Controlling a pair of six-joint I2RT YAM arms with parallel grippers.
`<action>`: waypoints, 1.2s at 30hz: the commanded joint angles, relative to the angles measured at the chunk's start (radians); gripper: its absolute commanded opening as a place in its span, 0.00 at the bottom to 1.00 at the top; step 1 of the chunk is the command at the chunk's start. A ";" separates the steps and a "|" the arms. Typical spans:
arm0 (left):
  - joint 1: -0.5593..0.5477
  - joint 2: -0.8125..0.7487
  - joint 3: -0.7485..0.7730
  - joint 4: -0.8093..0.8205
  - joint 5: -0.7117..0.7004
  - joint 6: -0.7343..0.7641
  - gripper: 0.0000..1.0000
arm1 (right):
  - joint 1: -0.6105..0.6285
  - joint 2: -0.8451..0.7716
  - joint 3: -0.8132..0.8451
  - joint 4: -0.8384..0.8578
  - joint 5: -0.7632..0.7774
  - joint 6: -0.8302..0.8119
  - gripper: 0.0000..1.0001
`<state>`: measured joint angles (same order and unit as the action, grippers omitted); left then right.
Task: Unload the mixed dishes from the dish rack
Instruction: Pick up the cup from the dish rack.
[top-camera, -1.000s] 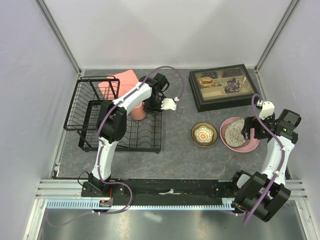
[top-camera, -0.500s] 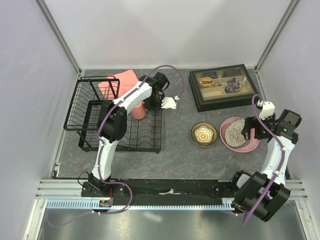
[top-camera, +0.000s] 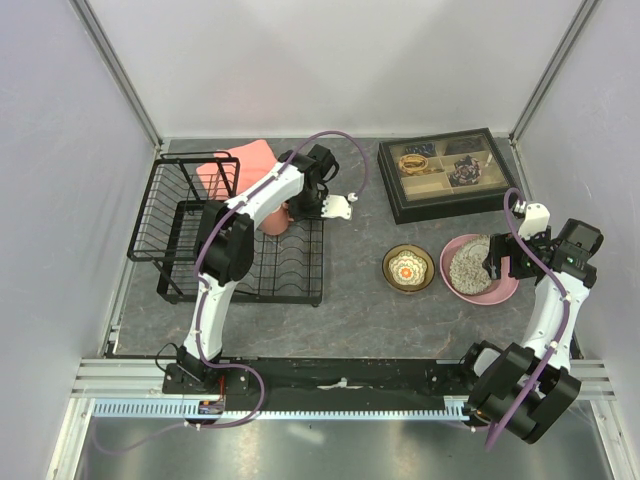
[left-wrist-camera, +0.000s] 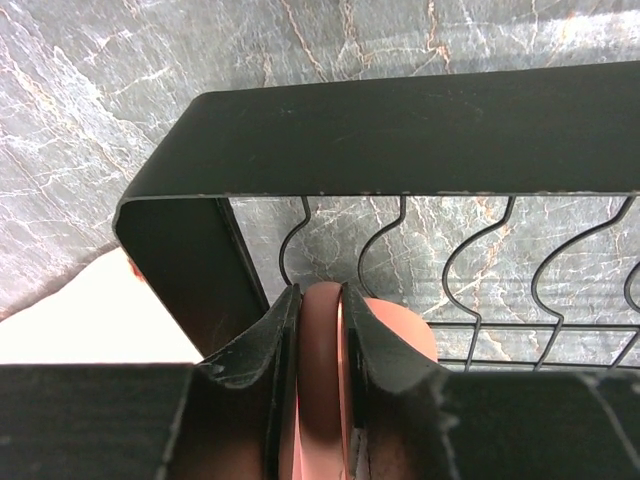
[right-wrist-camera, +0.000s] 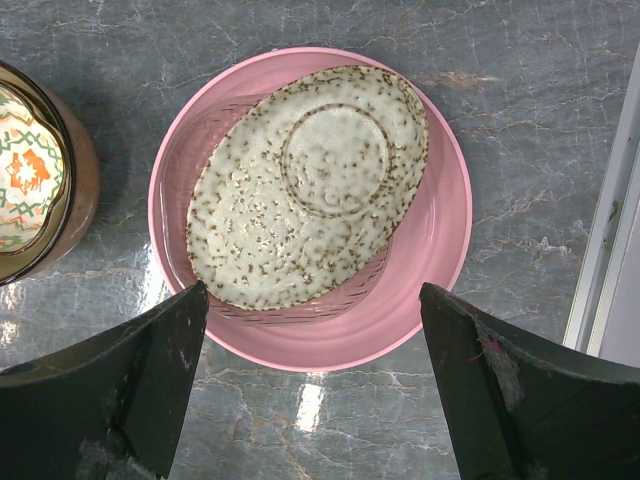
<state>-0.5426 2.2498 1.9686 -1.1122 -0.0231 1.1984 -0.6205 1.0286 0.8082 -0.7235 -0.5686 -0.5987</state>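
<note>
Pink mug (left-wrist-camera: 322, 325) tight in left claw (left-wrist-camera: 315, 296) over dish rack (left-wrist-camera: 400, 130); right claw (right-wrist-camera: 312, 296) apart above speckled bowl (right-wrist-camera: 310, 185).

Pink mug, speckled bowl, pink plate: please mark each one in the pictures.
pink mug (left-wrist-camera: 398, 322), left wrist view, on its rounded side.
speckled bowl (right-wrist-camera: 335, 160), right wrist view, on the ring at its middle.
pink plate (right-wrist-camera: 440, 250), right wrist view, on its bare right rim.

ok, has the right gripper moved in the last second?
No. The right gripper still hovers open over the plate, same spot against the tray.
</note>
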 joint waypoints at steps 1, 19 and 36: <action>0.004 0.010 0.048 -0.012 -0.009 0.018 0.02 | -0.007 -0.009 0.000 0.002 -0.008 -0.012 0.94; -0.019 -0.042 0.145 -0.146 0.018 0.000 0.02 | -0.007 -0.005 -0.001 0.002 -0.013 -0.015 0.94; -0.023 -0.165 0.141 -0.184 0.069 -0.049 0.01 | -0.008 -0.012 -0.006 0.006 -0.010 -0.019 0.94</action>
<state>-0.5606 2.2002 2.0785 -1.2694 0.0284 1.1858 -0.6250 1.0286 0.8082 -0.7231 -0.5690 -0.5999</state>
